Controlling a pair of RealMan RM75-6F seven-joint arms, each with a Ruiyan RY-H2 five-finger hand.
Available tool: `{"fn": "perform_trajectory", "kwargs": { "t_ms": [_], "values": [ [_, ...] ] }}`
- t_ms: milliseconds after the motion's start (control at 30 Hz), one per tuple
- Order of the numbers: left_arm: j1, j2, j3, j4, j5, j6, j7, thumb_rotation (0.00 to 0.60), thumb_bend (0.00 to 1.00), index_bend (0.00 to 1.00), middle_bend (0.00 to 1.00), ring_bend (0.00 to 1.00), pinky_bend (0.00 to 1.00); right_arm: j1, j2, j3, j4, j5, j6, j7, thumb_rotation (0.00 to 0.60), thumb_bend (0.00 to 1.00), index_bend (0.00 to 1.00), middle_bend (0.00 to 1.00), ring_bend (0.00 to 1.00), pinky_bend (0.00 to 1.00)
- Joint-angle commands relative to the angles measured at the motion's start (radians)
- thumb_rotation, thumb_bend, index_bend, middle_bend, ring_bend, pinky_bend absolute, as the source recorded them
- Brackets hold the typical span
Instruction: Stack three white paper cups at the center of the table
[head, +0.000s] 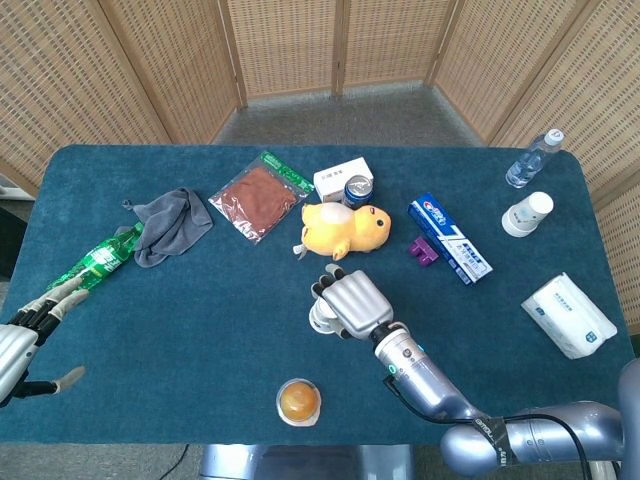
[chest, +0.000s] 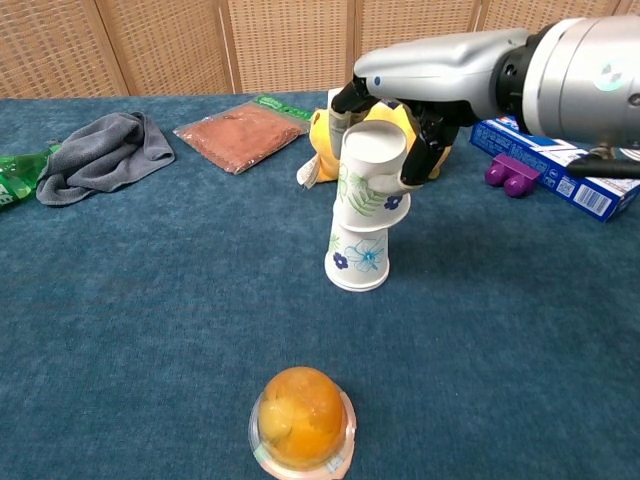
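White paper cup gripped in right hand, tilted atop standing cup; left hand spread, empty.

On the blue surface we record a grey cloth, a red packet, a yellow plush duck, a toothpaste box, a purple block, a tissue pack, a water bottle and an orange jelly cup.

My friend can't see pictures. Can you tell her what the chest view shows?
The right hand holds an upside-down paper cup, tilted, over another upside-down cup on a blue table. An orange jelly cup sits in front; a yellow plush duck, grey cloth and toothpaste box lie behind.
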Motion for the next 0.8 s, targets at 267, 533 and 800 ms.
{"fn": "perform_trajectory", "kwargs": {
  "t_ms": [267, 533, 800],
  "values": [
    [-0.001, 0.0, -0.001, 0.001, -0.002, -0.001, 0.0, 0.6, 0.29, 0.02, 0.0, 0.0, 0.13, 0.003, 0.012, -0.012, -0.021, -0.017, 0.002, 0.006, 0.6, 0.44, 0.14, 0.29, 0.14, 0.59],
    [0.001, 0.0, -0.001, 0.001, -0.002, 0.002, 0.0, 0.6, 0.29, 0.02, 0.0, 0.0, 0.13, 0.002, 0.024, -0.019, -0.035, -0.02, 0.011, 0.01, 0.6, 0.43, 0.12, 0.26, 0.12, 0.59],
    [0.001, -0.001, 0.0, 0.001, 0.002, 0.001, 0.004, 0.6, 0.29, 0.02, 0.0, 0.0, 0.13, -0.057, 0.081, -0.035, -0.081, -0.127, 0.091, 0.045, 0.6, 0.43, 0.13, 0.24, 0.09, 0.51]
  ]
}}
